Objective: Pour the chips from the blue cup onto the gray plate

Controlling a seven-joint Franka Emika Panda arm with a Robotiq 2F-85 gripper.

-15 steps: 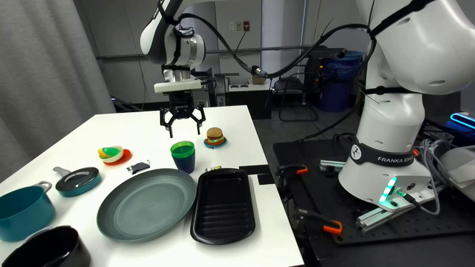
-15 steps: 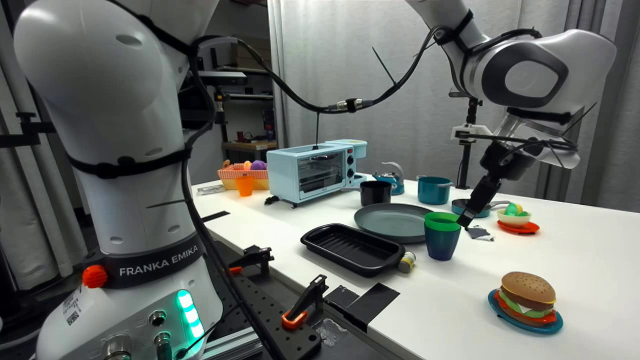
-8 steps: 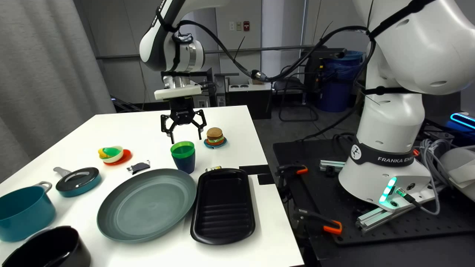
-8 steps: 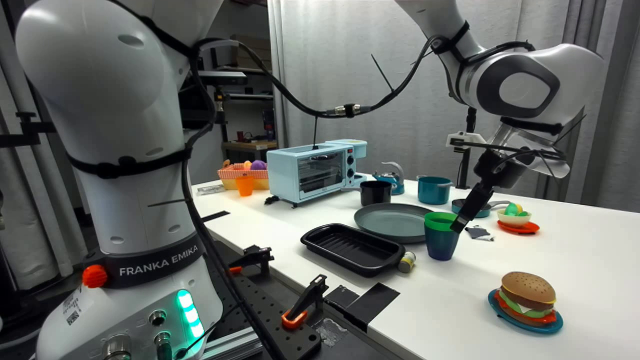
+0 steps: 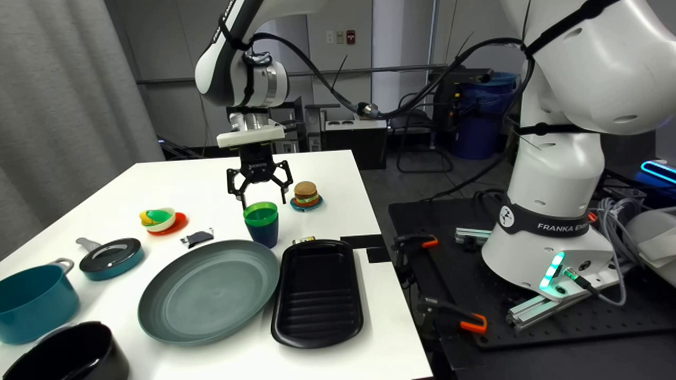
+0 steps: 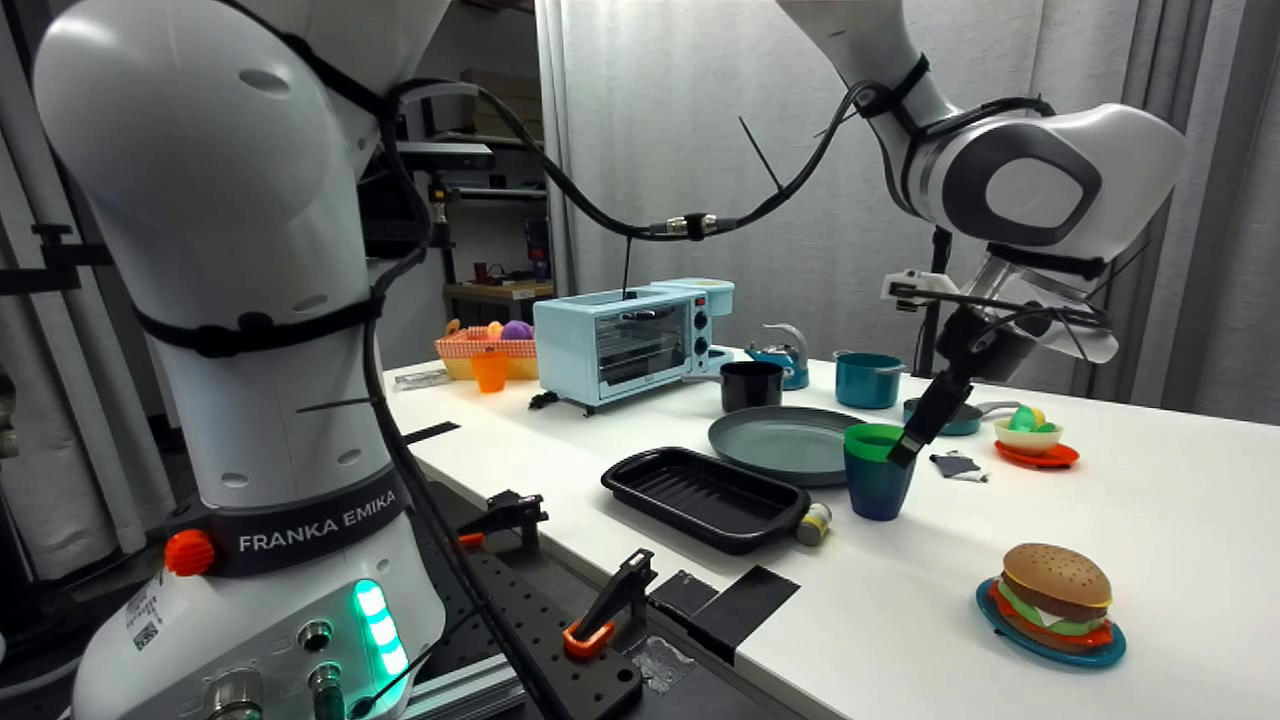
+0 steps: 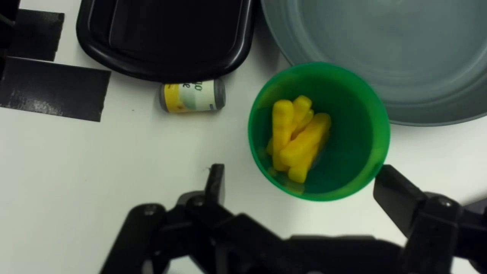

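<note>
My gripper (image 5: 263,202) has its fingers spread, holding nothing; presumably set wide to straddle the blue cup (image 5: 262,228). Fingertip contact: I cannot tell. Cup upright, in from the base-side edge of the desk (image 5: 179,184), chips (image 7: 298,139) heaped inside. Gray plate (image 5: 208,293) just beside it, no chips there, probably sited for a short pour. Small can (image 7: 192,96) by the black tray (image 5: 317,287), nearer that edge: yellow-white label, lettering mostly illegible. Beyond, my base (image 6: 320,525) reads FRANKA EMIKA.
</note>
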